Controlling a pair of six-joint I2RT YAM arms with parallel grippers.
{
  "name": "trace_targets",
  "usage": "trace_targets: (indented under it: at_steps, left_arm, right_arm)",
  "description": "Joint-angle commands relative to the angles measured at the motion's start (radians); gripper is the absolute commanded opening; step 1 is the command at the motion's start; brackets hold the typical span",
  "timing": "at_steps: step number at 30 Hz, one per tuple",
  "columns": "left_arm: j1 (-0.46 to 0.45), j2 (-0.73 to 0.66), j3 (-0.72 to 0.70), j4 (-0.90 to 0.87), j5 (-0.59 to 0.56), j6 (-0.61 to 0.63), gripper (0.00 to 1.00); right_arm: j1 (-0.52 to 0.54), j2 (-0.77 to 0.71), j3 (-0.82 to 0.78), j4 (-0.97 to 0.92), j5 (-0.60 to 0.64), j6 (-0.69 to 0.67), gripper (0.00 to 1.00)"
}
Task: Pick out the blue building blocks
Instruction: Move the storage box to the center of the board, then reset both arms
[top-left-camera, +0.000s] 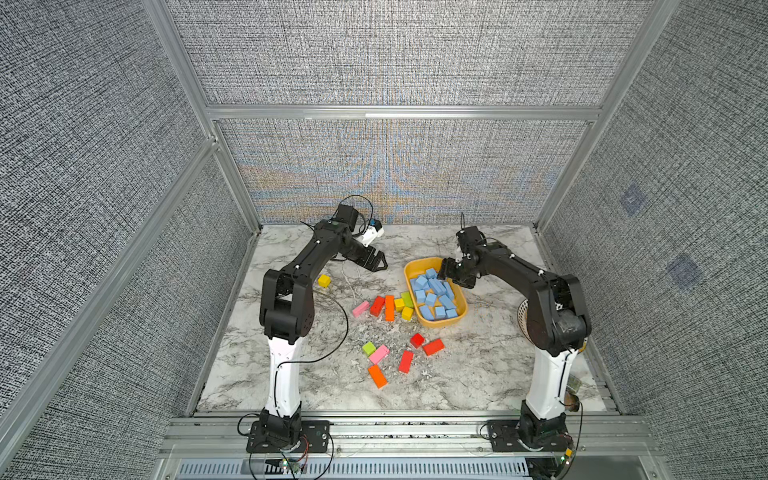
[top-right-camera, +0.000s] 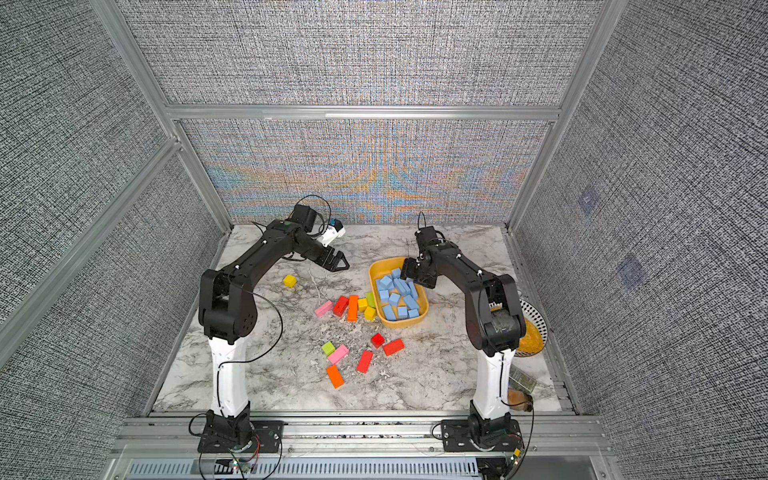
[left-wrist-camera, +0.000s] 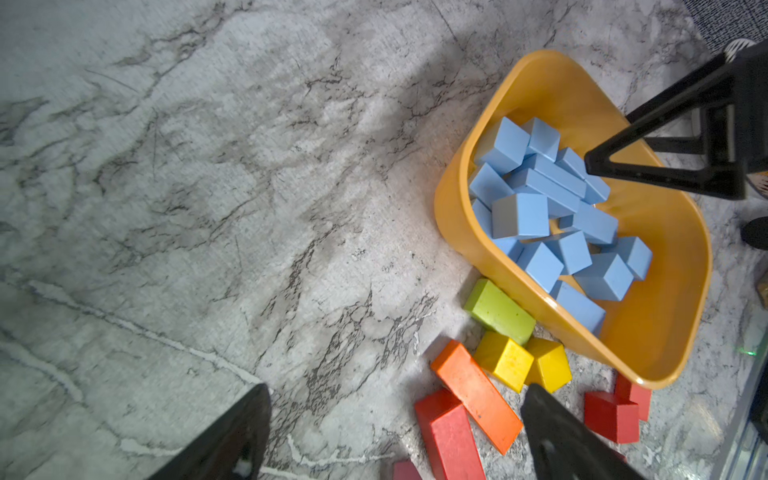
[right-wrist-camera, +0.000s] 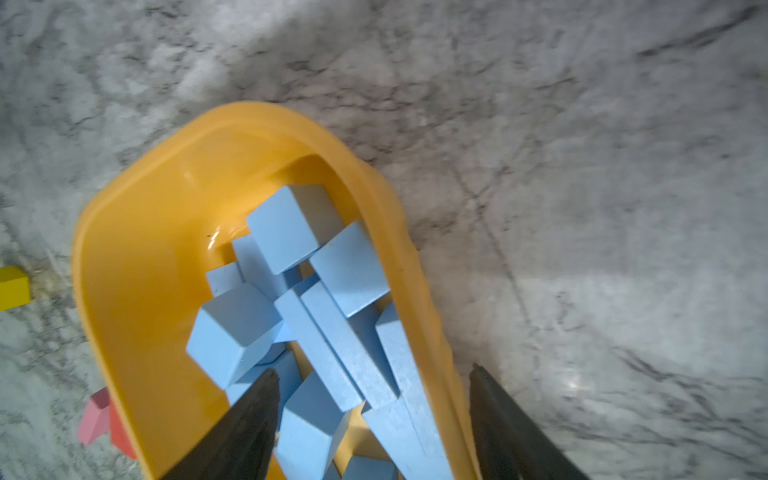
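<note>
The blue building blocks (top-left-camera: 434, 293) (top-right-camera: 399, 295) lie loosely piled, only one or two deep, in a yellow tub (top-left-camera: 419, 264) (top-right-camera: 384, 264) right of centre. No blue block shows on the marble outside it. My right gripper (top-left-camera: 448, 272) (right-wrist-camera: 372, 370) hangs open over the tub's far right side. One finger is over the blocks (right-wrist-camera: 299, 299), the other beyond the tub wall (right-wrist-camera: 137, 216); it grips nothing. My left gripper (top-left-camera: 379, 266) (left-wrist-camera: 399, 390) is open and empty above bare marble left of the tub (left-wrist-camera: 457, 232). The left wrist view shows the loose pile too.
Pink, red, orange, yellow and green blocks (top-left-camera: 388, 307) lie against the tub's left side. A second group (top-left-camera: 405, 353) is scattered nearer the front. A lone yellow cube (top-left-camera: 324, 281) sits by the left arm. A patterned bowl (top-right-camera: 532, 332) stands behind the right arm. Walls enclose the table.
</note>
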Motion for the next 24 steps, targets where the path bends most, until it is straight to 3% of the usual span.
trace_targets:
  at_steps: [1, 6, 7, 8, 12, 14, 16, 20, 24]
  left_arm:
    - [0.005, -0.046, -0.033, -0.031, -0.024, 0.014, 0.96]
    - [0.028, -0.134, -0.094, -0.046, -0.056, 0.009, 0.96]
    - [0.037, -0.162, -0.119, -0.036, -0.069, 0.0, 0.97]
    - [0.046, -0.21, -0.152, -0.017, -0.076, -0.006, 0.98]
    - [0.083, -0.391, -0.338, 0.127, -0.152, -0.028, 1.0]
    - [0.096, -0.507, -0.47, 0.248, -0.29, -0.066, 1.0]
    - [0.109, -0.601, -0.597, 0.369, -0.415, -0.086, 1.0]
    - [0.141, -0.721, -0.825, 0.586, -0.61, -0.161, 1.0]
    - [0.153, -0.779, -1.021, 0.722, -0.781, -0.241, 1.0]
  right_arm:
    - [0.03, -0.023, 0.033, -0.011, -0.001, 0.072, 0.73]
    - [0.037, -0.14, -0.012, -0.013, 0.135, 0.079, 0.73]
    - [0.036, -0.179, -0.041, -0.001, 0.179, 0.076, 0.77]
    - [0.031, -0.22, -0.074, 0.016, 0.224, 0.071, 0.94]
    - [0.006, -0.38, -0.237, 0.14, 0.448, 0.051, 0.98]
    - [0.003, -0.489, -0.375, 0.283, 0.586, 0.036, 0.98]
    - [-0.014, -0.596, -0.545, 0.487, 0.64, -0.001, 0.98]
    - [-0.102, -0.735, -0.815, 0.735, 0.617, -0.04, 0.98]
    - [-0.147, -0.747, -0.951, 0.876, 0.665, -0.119, 0.98]
